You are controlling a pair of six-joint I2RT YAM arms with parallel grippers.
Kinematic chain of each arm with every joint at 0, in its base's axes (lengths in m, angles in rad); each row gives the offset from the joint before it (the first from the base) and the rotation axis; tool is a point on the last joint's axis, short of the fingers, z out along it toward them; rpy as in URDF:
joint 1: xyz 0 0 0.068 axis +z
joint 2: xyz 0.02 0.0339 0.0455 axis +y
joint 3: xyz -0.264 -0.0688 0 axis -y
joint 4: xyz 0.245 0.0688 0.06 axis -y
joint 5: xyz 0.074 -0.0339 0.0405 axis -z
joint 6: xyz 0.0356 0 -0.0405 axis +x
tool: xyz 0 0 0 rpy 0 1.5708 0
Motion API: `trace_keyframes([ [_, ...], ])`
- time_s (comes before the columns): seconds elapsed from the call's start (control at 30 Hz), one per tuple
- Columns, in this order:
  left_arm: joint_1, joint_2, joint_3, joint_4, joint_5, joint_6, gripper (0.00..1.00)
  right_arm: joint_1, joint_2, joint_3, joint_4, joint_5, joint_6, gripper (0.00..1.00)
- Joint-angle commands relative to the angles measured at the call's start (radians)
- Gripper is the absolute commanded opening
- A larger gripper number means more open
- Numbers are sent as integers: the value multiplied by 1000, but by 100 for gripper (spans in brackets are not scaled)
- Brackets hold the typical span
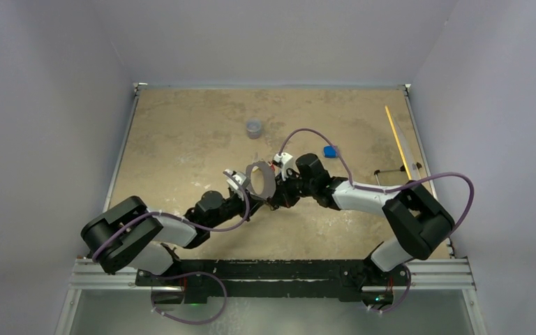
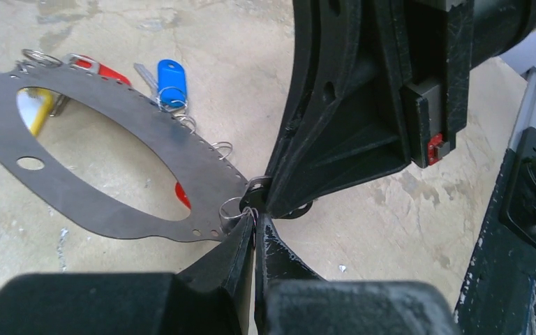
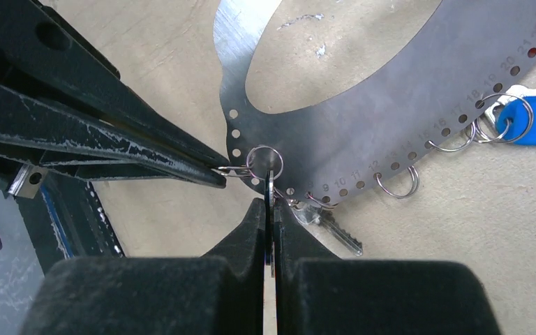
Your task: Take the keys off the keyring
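Note:
The keyring [image 3: 391, 105] is a flat grey oval plate with numbered holes [image 1: 259, 178], held above the table between both arms. My left gripper [image 2: 255, 213] is shut on a small split ring [image 3: 264, 159] at the plate's edge. My right gripper [image 3: 271, 202] is shut on a thin key seen edge-on, hanging from that same split ring. Its fingers [image 2: 335, 139] show in the left wrist view. A blue-tagged key [image 2: 171, 73], a red-headed key [image 2: 108, 71] and a bare silver key [image 3: 338, 230] hang from other holes.
A small grey round cup [image 1: 254, 128] stands at the back centre. A blue block [image 1: 331, 151] lies behind the right arm. A yellow stick [image 1: 398, 139] lies along the right edge. Walls enclose three sides of the table.

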Motion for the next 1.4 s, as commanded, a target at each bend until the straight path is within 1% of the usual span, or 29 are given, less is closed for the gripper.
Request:
trace_keyframes([
  [0.0, -10, -19, -12, 243, -85, -37, 0, 16, 8, -34, 27, 13, 15, 0],
  [0.23, -11, -2, -47, 300, -135, -47, 0, 33, 11, -33, 21, 49, 19, 0],
  [0.4, -10, -14, -76, 229, -130, -54, 0, 34, -25, 4, -20, 81, -9, 0],
  [0.43, -10, -28, -85, 210, -127, -56, 3, 33, -22, 12, -27, 81, -13, 0],
  [0.5, -10, -69, -93, 145, -125, -55, 13, 34, -12, 22, -33, 79, -22, 0],
  [0.63, -11, -179, -67, -56, -131, -5, 30, 33, 9, 34, -50, 81, -35, 0],
  [0.7, -11, -207, -36, -146, -121, 32, 34, 33, 11, 35, -69, 78, -35, 0],
  [0.77, -10, -205, -13, -192, -98, 59, 37, 34, 9, 36, -90, 89, -33, 0],
  [0.93, -12, -130, 8, -173, -49, 61, 39, 34, 1, 50, -131, 124, -28, 0],
  [1.07, -27, -60, 25, -140, -41, 57, 39, 30, 1, 50, -151, 151, -13, 0],
  [1.37, -38, 4, 70, -145, -47, 65, 39, 24, -10, 19, -144, 128, 21, 0],
])
